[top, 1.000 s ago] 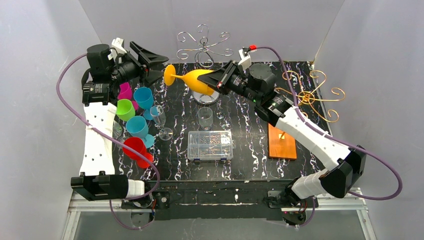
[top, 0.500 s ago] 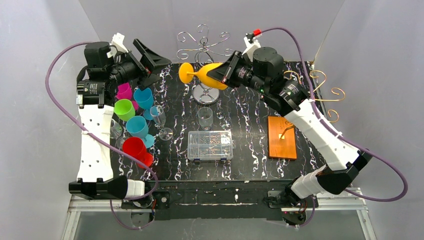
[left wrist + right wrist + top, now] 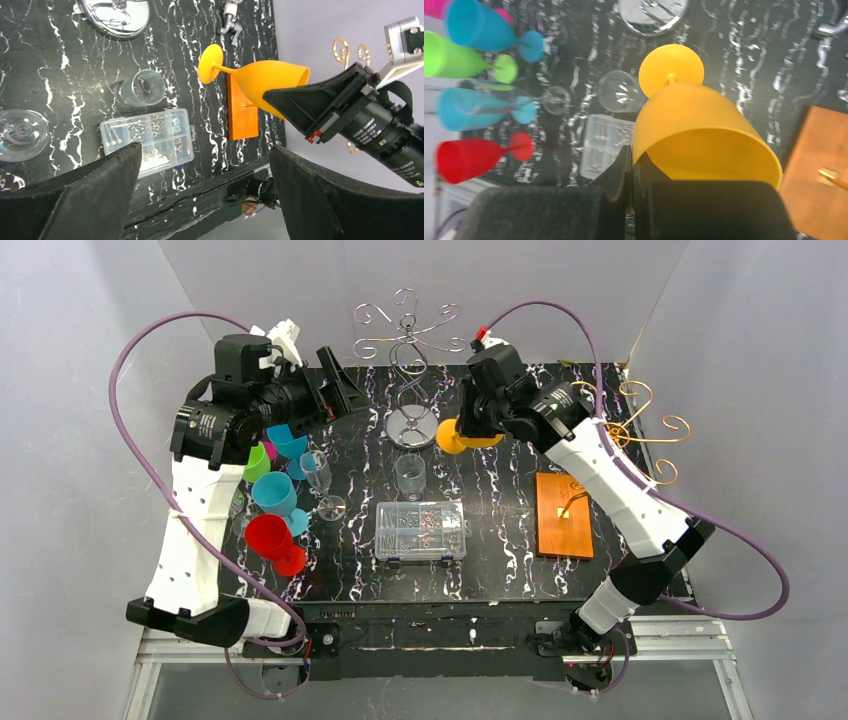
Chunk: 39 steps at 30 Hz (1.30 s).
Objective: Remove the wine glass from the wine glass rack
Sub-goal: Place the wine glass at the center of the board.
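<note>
The right tool (image 3: pixel 632 162) pinches the yellow wine glass (image 3: pixel 704 135) by its rim; it hangs above the table (image 3: pixel 500 540), apparently clear of the silver rack (image 3: pixel 405 335). The left tool (image 3: pixel 205 155) is spread, empty. Better lower it slowly, foot down first.

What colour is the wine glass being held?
The wine glass is yellow-orange, clearest in the right wrist view.

Overhead camera looks down; 2 closer wrist cameras share the orange glass (image 3: pixel 260 80).

White links (image 3: pixel 190 560), black joints (image 3: pixel 215 425), purple cables (image 3: pixel 113 390) and black wedge-shaped fingers (image 3: pixel 90 200).
</note>
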Tool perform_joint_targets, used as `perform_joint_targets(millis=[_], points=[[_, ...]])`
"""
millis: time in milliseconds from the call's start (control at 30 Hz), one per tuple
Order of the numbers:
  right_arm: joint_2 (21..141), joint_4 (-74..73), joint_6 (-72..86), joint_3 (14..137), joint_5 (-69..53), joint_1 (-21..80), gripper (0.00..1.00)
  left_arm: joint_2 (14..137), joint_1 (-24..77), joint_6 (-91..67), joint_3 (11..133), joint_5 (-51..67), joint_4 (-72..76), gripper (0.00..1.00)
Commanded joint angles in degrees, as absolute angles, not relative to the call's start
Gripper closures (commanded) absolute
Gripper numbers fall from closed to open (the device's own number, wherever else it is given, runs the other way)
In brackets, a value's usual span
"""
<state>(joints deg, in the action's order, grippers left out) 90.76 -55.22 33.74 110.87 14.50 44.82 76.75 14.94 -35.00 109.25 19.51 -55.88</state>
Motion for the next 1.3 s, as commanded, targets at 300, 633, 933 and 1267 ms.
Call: perform_joint_targets(millis=[300,633,933,1267], points=[[95.5,-53.9,28.8,104.4,15.7,45.2,0.99,73.0,20.7,-29.9,104.9,13.0,-59.1,0.02],[102.3,-52.5,27.8,104.1,15.1,45.2,0.99,71.1,21.3,-29.3,100.4,11.6,-59.1,0.02],[104.8,-50.8,27.6,101.7,14.4,45.2,0.99,70.8,21.3,-28.4,99.1,11.1,-59.0,0.02],[106.2,-50.2,27.4,99.9,14.1,44.6,0.98,71.1,21.3,-28.2,98.2,11.2,-58.1,0.02]])
